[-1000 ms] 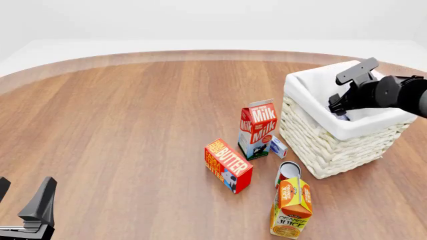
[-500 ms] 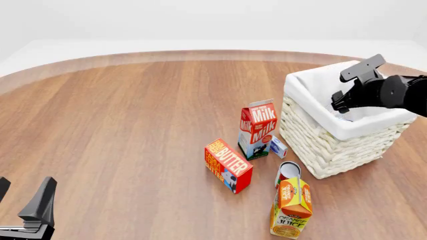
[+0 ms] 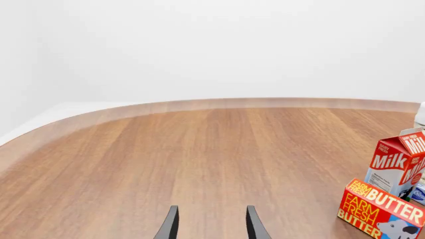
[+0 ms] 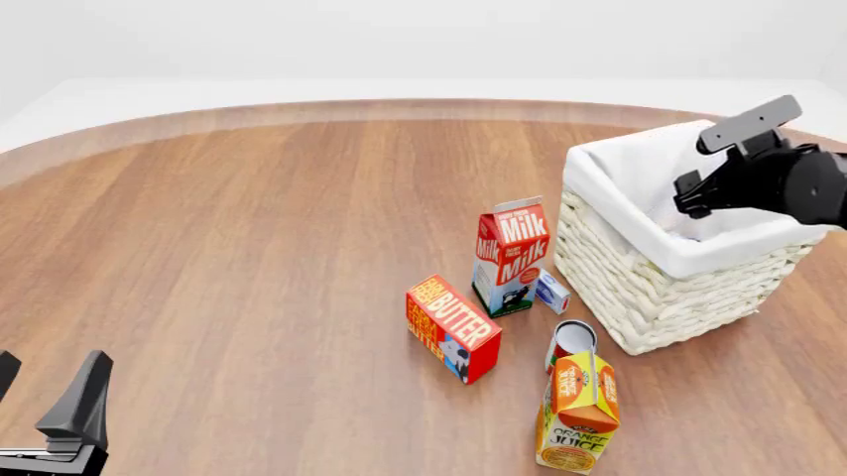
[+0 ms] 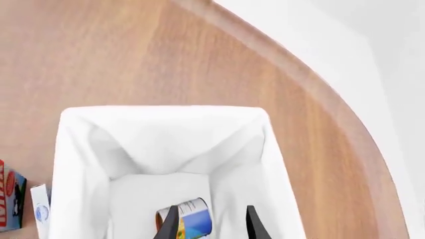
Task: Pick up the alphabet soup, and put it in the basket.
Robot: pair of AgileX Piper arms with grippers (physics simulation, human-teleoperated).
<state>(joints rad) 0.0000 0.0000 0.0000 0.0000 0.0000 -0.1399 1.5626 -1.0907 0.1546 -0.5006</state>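
— Right wrist view: what is seen inside the basket (image 5: 79, 164)?

— The alphabet soup (image 5: 189, 223) is seen lying on the white cloth at the bottom of the basket. The blue and yellow label is turned up. The right fingers (image 5: 170, 228) are held apart above the can, and nothing is gripped by them. The can is not touched by them.

— Where is the right gripper (image 4: 693, 194) seen from the front?

— It is seen over the open top of the basket (image 4: 636, 288), near the far right side of the tabletop (image 4: 265, 248). From that view the can is hidden by the basket wall and the arm.

— And the left gripper (image 3: 210, 226)?

— It is kept low at the near left corner, well apart from everything. Its fingers (image 3: 168, 226) are spread apart and nothing is held between them. Only bare wood is seen in front of them.

— What else is set on the tabletop?

— A milk carton (image 4: 510, 255) is stood upright just beside the basket. A small white and blue box (image 4: 552, 291) is tucked between the two. A butter box (image 4: 451, 327) is laid near the milk, closer to the arms. An orange juice carton (image 4: 578, 412) is stood at the near edge, and a red and white can (image 4: 572, 340) is placed just behind it.
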